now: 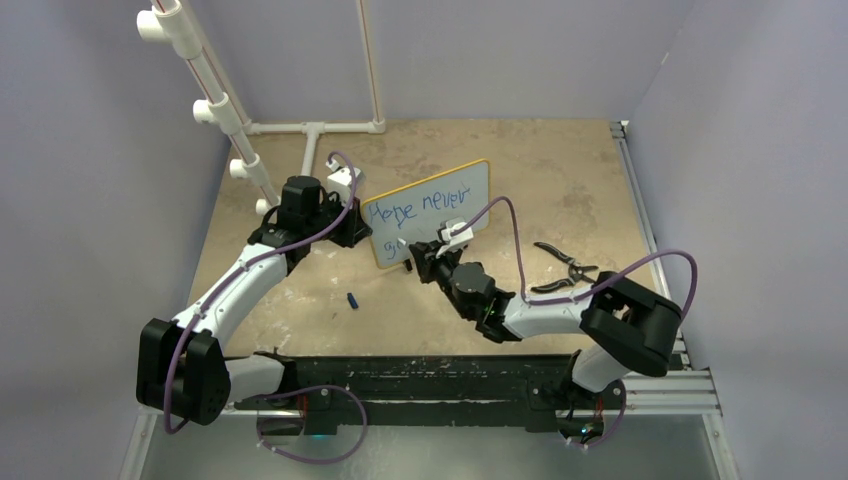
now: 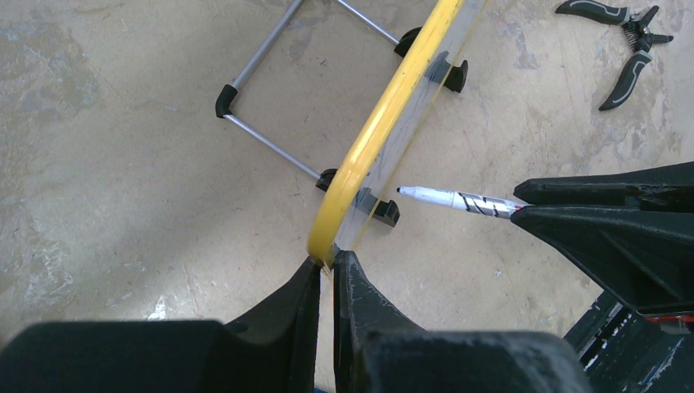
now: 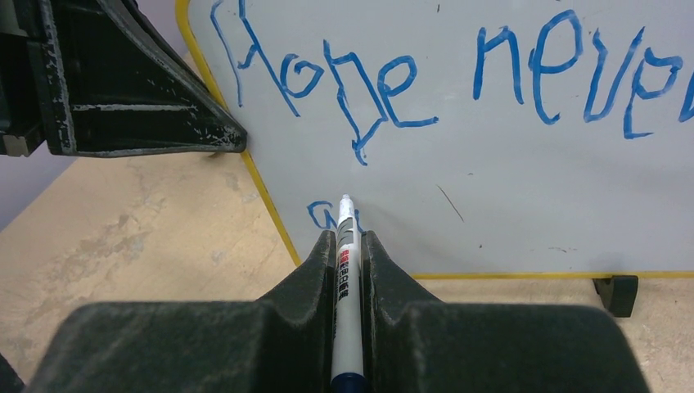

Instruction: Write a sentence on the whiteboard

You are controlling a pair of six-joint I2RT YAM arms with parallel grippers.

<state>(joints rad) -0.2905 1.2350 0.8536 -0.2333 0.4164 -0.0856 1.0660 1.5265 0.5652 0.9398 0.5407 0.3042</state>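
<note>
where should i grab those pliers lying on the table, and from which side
Probably at the pivot of the pliers, coming straight down from above: they lie flat with their handles splayed apart, so the narrow joint is where a pincer can close across both halves.

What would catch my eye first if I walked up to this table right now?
The small yellow-framed whiteboard standing mid-table, with the words Hope never scrawled on it in blue. The left arm pinches its edge in its jaws, while the right arm grips a marker, its tip at the start of a second line. Black-handled pliers lie off to the right.
</note>
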